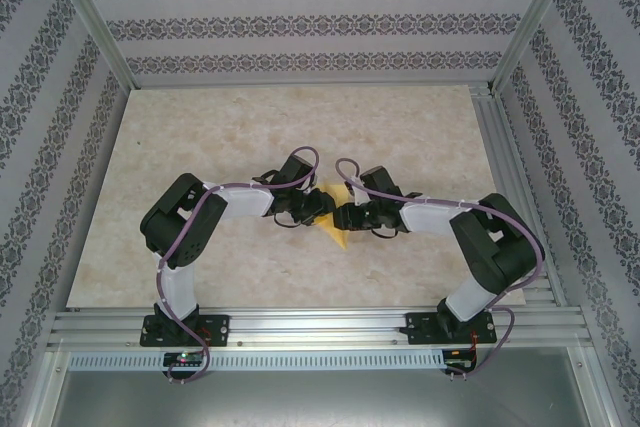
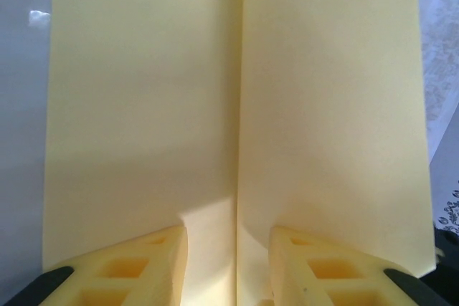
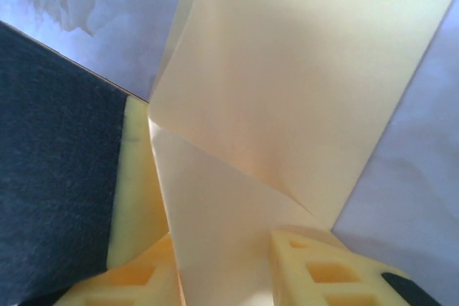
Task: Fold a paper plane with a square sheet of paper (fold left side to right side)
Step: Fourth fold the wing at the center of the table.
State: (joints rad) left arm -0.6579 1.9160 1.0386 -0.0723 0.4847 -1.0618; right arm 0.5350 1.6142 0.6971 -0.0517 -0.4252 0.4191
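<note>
From above, left gripper [image 1: 318, 209] and right gripper [image 1: 352, 217] are seen meeting over the square sheet of paper [image 1: 340, 237] on the table [image 1: 200, 167]. Left wrist: half-parted fingers [image 2: 143, 266] are set astride the sheet's crease [image 2: 239, 105], nothing clamped, likely to flatten it. Right wrist: half-parted fingers [image 3: 323, 270] are set around the sheet's raised flap [image 3: 301, 69], unclamped.

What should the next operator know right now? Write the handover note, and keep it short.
Left pincer: jaws apart, straddling the centre crease of the yellow paper; no pinch visible.
Right pincer: jaws apart, with a raised, curling flap of the paper running between them.
Paper: middle of the table, between both pincers.
Done: centre crease made; one diagonal fold shows in the right wrist view.
Left: probably the later folds; it is not a finished dart yet.
</note>
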